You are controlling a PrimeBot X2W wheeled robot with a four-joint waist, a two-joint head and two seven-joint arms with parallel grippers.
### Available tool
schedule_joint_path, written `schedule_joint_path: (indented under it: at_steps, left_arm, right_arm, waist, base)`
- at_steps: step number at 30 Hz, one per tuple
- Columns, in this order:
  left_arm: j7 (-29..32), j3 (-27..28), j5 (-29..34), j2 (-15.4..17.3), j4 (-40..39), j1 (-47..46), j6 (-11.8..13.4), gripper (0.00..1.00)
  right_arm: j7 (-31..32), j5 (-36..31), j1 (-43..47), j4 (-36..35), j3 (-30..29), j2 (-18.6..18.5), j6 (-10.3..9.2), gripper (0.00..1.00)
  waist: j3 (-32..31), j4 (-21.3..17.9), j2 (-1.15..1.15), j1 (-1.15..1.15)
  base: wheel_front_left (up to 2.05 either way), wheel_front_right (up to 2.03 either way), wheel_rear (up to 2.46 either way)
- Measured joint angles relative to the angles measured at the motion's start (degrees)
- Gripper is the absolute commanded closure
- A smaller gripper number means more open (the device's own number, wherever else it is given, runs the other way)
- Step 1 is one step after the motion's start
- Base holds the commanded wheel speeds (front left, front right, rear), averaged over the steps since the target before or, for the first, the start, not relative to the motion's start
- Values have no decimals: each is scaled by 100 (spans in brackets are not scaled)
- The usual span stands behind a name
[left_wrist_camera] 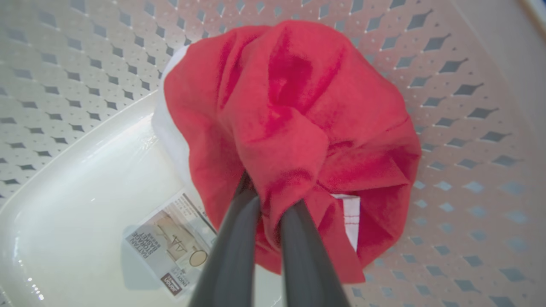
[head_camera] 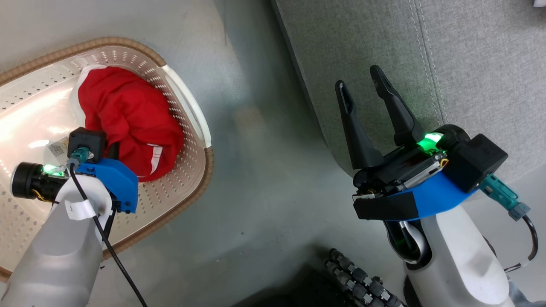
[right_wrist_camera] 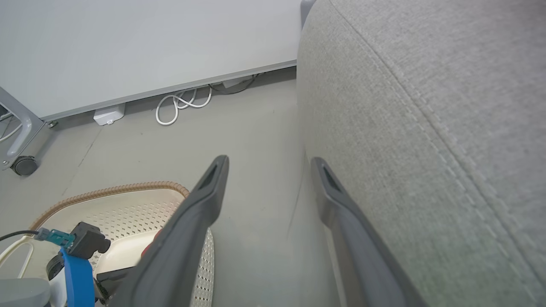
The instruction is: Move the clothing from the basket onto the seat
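Clothing [left_wrist_camera: 298, 128] pinched by left tool [left_wrist_camera: 271, 202], tips buried in folds; right tool [head_camera: 358, 79] spread, empty.

Floor [head_camera: 256, 170] grey, smooth, semi-matte, w/ a soft glare patch in head view. Far panel [right_wrist_camera: 128, 42] plain pale grey, metal edge strip [right_wrist_camera: 170, 91] along btm. White cable [right_wrist_camera: 183, 104] looped on floor at panel, small white box [right_wrist_camera: 108, 116] just beside it, dark cable [right_wrist_camera: 236, 91] further right. Grey frame leg [right_wrist_camera: 17, 128] on black caster [right_wrist_camera: 23, 165] at left edge. Lighting even, diffuse.
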Motion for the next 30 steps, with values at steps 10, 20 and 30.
schedule_joint_path:
  at_steps: [10,20,30]
  left_arm:
    - [-91,-76,-43,-97,97,-27,-44,100]
    - [-352,-191,-145,-491,391,221,-103,100]
    - [-465,-235,-290,-933,600,672,-297,100]
  right_arm:
    - [0,-58,-34,49,-25,1,0,0]
    - [-1,-368,-12,220,-191,2,0,0]
    - [-5,-792,353,559,-371,8,0,0]
  waist:
    - [-125,87,0,0]
    - [-845,371,0,0]
    - [-2065,748,0,-1]
  base:
    - [0,0,0]
    - [0,0,0]
    - [0,0,0]
